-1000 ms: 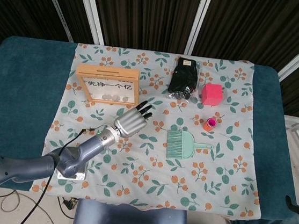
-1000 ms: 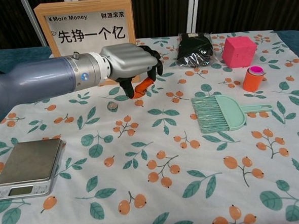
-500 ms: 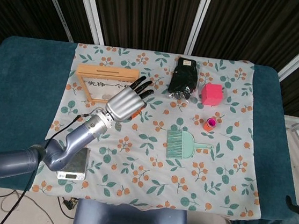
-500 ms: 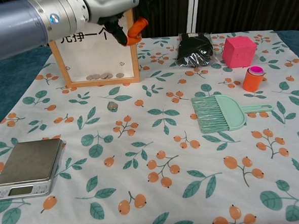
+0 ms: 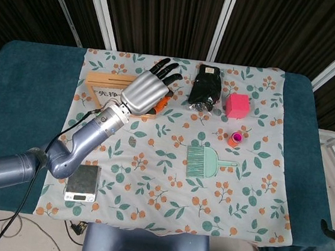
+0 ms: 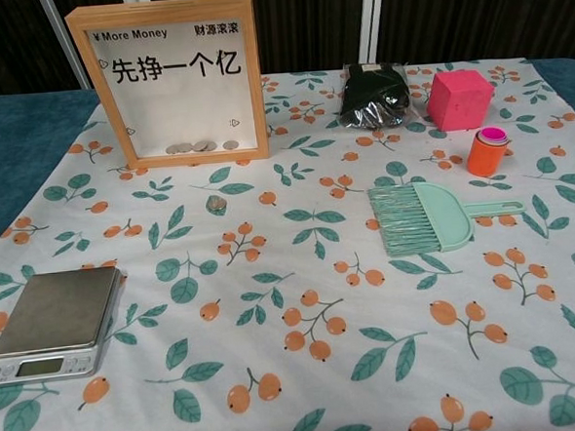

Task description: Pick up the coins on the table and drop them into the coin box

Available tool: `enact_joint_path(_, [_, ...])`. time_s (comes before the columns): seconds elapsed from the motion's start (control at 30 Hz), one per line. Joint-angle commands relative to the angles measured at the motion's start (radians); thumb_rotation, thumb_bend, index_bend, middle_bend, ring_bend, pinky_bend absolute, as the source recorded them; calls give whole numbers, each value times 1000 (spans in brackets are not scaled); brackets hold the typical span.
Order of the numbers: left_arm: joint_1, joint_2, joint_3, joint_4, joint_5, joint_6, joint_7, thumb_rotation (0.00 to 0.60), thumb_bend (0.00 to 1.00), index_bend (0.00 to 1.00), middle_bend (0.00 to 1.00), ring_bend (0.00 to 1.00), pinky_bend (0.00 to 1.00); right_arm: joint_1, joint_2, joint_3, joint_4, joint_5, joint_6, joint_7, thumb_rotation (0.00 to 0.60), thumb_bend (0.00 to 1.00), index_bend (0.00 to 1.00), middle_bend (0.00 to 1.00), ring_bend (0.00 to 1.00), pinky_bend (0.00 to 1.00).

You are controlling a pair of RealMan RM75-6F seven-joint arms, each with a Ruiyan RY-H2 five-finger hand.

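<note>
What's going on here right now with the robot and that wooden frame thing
The robot's left hand is raised over the top of the wooden coin box, fingers stretched out; whether it holds a coin cannot be seen. Several coins already lie at the bottom of the box behind its clear front. One coin sits on the floral tablecloth in front of the box. The right hand is partly in view at the right edge.

- The bench (image 5: 27, 85) has a dark teal cover.
- The tablecloth (image 6: 301, 273) is white, with orange berries and green leaves.
- The coin box (image 6: 177, 81) has a light wood frame and black letters.
- The brush (image 6: 429, 217) is mint green.
- The cube (image 6: 461, 97) is pink.
- The small cup (image 6: 487, 151) is orange with a pink top.
- The left robot hand (image 5: 147, 92) is silver with black fingertips.
- The scale (image 6: 52, 323) is silver.
</note>
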Motion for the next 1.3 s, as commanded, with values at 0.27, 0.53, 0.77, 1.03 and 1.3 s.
enact_joint_path(0.27, [-49, 56, -23, 78, -222, -92, 55, 600, 375, 740, 174, 0, 0, 0, 1, -1, -3, 2, 0, 1, 600, 395, 172, 64, 25, 0])
enact_joint_path(0.53, [-45, 66, 14, 124, -276, -112, 52, 600, 368, 729, 169, 0, 0, -1, 1, -1, -5, 5, 3, 4, 600, 394, 172, 64, 25, 0])
enact_joint_path(0.77, [-47, 68, 42, 167, -319, -143, 41, 600, 339, 719, 158, 0, 0, -1, 1, 0, -6, 6, 6, 4, 600, 394, 172, 64, 25, 0])
enact_joint_path(1.03, [-35, 83, 83, 180, -350, -153, 44, 600, 297, 710, 145, 0, 0, -1, 3, 1, -8, 8, 6, 6, 600, 395, 186, 64, 25, 0])
enact_joint_path(1.3, [-26, 87, 106, 196, -352, -142, 38, 600, 271, 707, 141, 0, 0, -1, 3, 1, -9, 8, 9, 5, 600, 394, 185, 64, 25, 0])
